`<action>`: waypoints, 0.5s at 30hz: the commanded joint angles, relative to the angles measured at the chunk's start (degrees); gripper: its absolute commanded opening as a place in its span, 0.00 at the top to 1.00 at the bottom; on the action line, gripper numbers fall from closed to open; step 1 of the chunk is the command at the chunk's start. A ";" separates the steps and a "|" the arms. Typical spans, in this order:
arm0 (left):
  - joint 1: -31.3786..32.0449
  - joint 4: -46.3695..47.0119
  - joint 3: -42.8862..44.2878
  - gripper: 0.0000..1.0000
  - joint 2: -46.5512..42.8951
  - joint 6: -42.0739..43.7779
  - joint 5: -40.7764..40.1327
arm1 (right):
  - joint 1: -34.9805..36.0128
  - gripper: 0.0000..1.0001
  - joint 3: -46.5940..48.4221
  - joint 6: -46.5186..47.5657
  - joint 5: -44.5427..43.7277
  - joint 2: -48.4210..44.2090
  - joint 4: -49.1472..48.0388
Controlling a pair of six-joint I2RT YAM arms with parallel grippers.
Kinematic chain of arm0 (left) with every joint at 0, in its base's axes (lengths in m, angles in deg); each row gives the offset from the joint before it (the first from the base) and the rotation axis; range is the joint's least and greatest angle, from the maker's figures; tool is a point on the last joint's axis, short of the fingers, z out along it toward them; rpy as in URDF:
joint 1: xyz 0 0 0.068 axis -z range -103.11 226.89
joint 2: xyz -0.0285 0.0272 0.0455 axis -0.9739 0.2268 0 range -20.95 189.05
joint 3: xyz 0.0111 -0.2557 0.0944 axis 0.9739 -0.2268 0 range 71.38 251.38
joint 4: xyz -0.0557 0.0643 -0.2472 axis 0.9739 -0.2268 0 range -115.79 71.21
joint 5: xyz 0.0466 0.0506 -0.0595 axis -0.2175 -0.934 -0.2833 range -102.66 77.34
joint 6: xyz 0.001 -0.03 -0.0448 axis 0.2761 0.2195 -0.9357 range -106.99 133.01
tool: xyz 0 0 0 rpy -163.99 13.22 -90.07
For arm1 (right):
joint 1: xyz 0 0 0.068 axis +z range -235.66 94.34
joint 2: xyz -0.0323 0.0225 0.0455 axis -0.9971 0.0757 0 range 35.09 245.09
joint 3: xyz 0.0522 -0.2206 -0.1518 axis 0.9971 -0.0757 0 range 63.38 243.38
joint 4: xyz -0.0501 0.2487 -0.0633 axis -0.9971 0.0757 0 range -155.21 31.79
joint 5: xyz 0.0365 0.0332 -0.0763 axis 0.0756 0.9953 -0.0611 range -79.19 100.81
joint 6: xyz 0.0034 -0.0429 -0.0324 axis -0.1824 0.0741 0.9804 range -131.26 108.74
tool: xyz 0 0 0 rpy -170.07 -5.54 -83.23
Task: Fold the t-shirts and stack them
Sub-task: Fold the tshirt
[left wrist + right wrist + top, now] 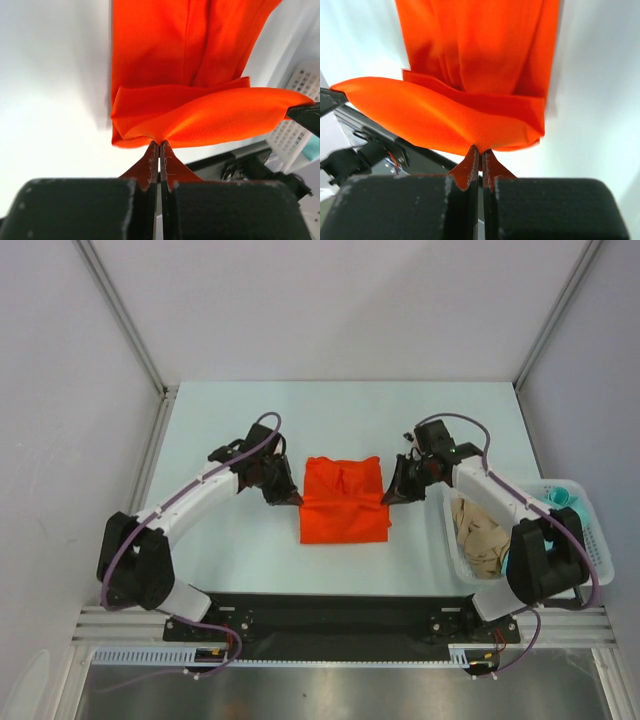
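Note:
The orange-red t-shirt [344, 500] lies partly folded in the middle of the table. My left gripper [291, 499] is shut on its left edge, and the cloth [200, 112] hangs down from the pinched fingertips [151, 155]. My right gripper [392, 497] is shut on its right edge, where the cloth [470, 100] is lifted in a fold above the table. A beige-tan t-shirt [480, 537] lies crumpled in the white mesh basket [594, 530] at the right. A teal-green t-shirt [561, 496] shows at the basket's far end.
The basket stands at the table's right edge, close beside the right arm, and shows in the left wrist view [295, 135]. The black base rail [330, 615] runs along the near edge. Grey walls close in the table on three sides.

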 commanded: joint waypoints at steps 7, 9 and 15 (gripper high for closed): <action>-4.63 -0.58 14.33 1.00 12.83 5.94 1.81 | -4.41 1.00 14.91 5.82 6.92 14.82 0.70; -5.33 -0.67 17.23 1.00 15.81 6.38 1.99 | -5.19 1.00 17.98 6.25 7.54 17.88 1.14; -6.83 -0.49 23.65 1.00 22.15 6.73 3.49 | -7.39 1.00 25.01 7.31 9.82 23.52 2.19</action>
